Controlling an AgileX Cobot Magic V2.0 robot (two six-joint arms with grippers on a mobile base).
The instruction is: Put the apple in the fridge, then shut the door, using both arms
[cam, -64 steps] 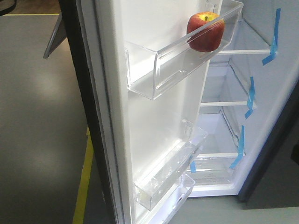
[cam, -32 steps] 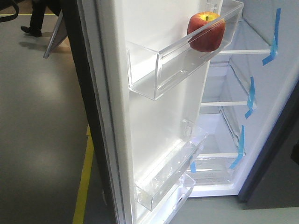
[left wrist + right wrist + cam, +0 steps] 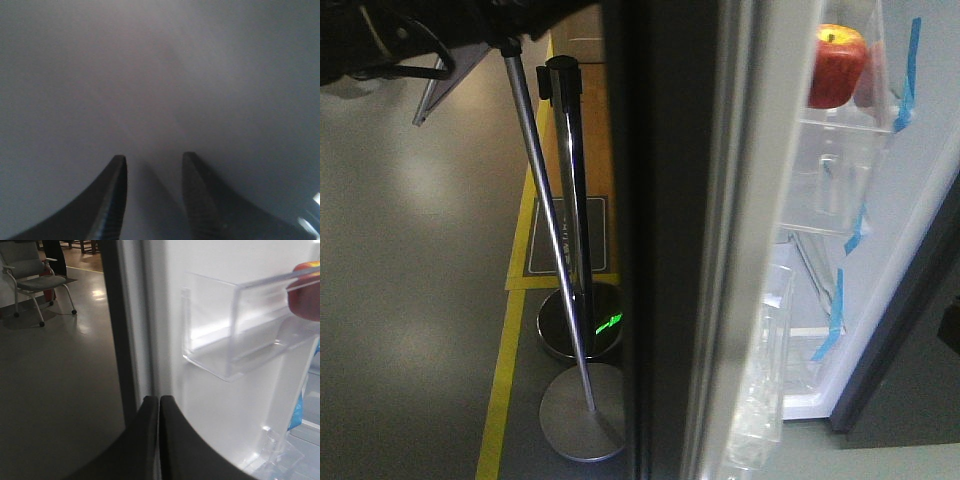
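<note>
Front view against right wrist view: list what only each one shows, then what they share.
Only the front view: stanchion posts on round bases and a yellow floor line. Only the right wrist view: a grey chair and the right gripper, fingers pressed together beside the door's white inner face. Both: the apple sitting in the door's clear upper bin.

The door (image 3: 660, 250) stands nearly edge-on, with only a narrow slot between it and the fridge (image 3: 920, 230) at the right. Clear bins (image 3: 835, 170) and the apple (image 3: 838, 65) crowd that slot. Just left of the door, 2 stanchion posts (image 3: 553, 240) and their round bases (image 3: 582, 425) block the way. Farther left, the floor (image 3: 410, 250) lies open.
</note>
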